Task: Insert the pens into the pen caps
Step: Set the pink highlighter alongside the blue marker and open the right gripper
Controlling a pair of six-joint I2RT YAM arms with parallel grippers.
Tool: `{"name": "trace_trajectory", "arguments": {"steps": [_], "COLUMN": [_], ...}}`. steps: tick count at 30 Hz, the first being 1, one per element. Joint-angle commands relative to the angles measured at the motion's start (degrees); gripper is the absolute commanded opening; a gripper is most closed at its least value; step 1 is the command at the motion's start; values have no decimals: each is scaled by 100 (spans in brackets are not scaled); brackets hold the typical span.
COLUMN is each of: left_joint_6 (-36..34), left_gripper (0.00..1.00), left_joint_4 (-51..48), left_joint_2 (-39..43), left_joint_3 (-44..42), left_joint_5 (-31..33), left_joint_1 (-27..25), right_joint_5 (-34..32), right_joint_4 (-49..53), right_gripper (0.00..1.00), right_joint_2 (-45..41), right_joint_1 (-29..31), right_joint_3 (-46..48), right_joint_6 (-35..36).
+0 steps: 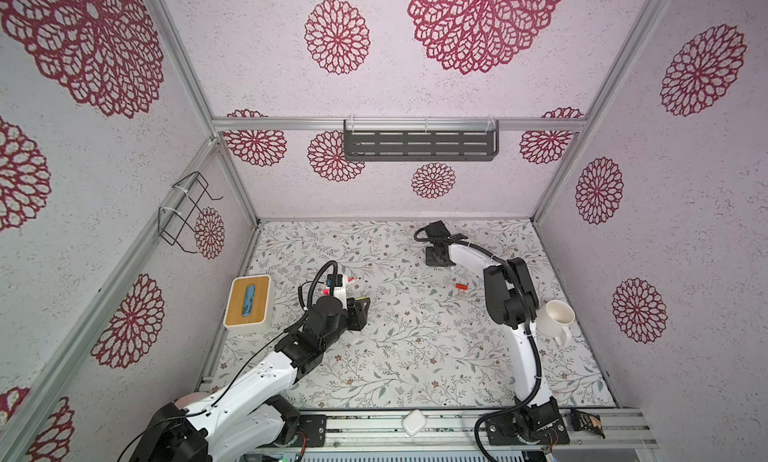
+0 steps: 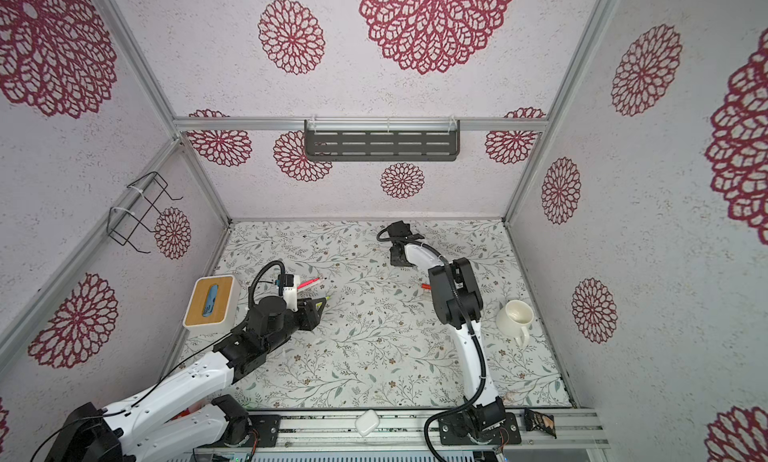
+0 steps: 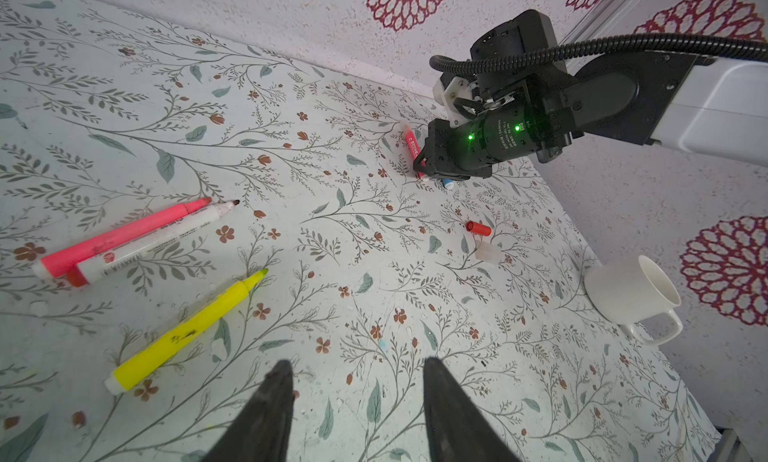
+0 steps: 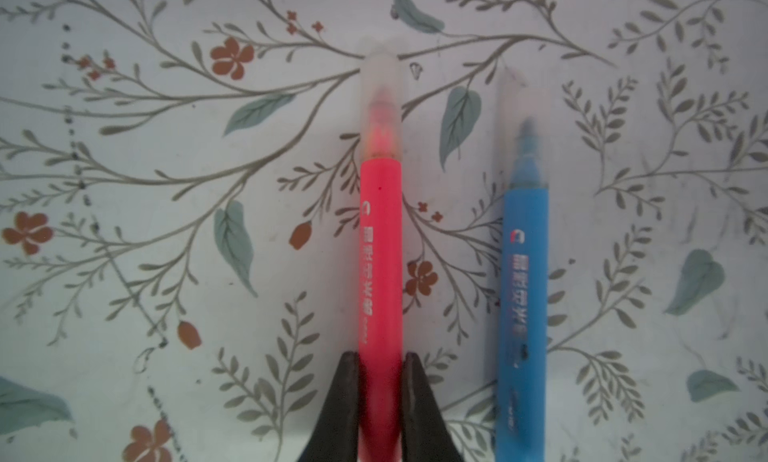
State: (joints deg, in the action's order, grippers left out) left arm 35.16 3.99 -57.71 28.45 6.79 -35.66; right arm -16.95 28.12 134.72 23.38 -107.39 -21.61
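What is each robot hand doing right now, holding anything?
Left gripper: open, holding nothing.
Right gripper: closed on the slim red plastic pen with a translucent cap.

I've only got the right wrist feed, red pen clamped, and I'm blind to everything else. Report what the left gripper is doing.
Observer: The left gripper is open and holds nothing.
Operator: List the uncapped pens.
Observer: Three lie on the table by the left arm, tips bare: a yellow pen, a pink pen and a white pen.
Operator: Now find me loose caps.
Observer: A red cap and a pale cap lie close together on the table near your red pen, with no pen in either.
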Motion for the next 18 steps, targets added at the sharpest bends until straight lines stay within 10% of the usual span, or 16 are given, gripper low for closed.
{"name": "trace_trajectory", "arguments": {"steps": [1,18], "left_joint_6": [18,18], "left_gripper": [53,53], "left_joint_4": [95,100], "left_joint_2": [22,207], "left_joint_3": [-22,-100], "left_joint_5": [-10,-17], "left_joint_1": [44,42], "right_joint_5": [-195,-324], "right_joint_4": [504,467], "right_gripper": [2,3], "right_joint_2": [-86,-320], "right_joint_1": [-43,-188], "right_joint_3": [196,596], "right_joint_6": [-177,-460]}}
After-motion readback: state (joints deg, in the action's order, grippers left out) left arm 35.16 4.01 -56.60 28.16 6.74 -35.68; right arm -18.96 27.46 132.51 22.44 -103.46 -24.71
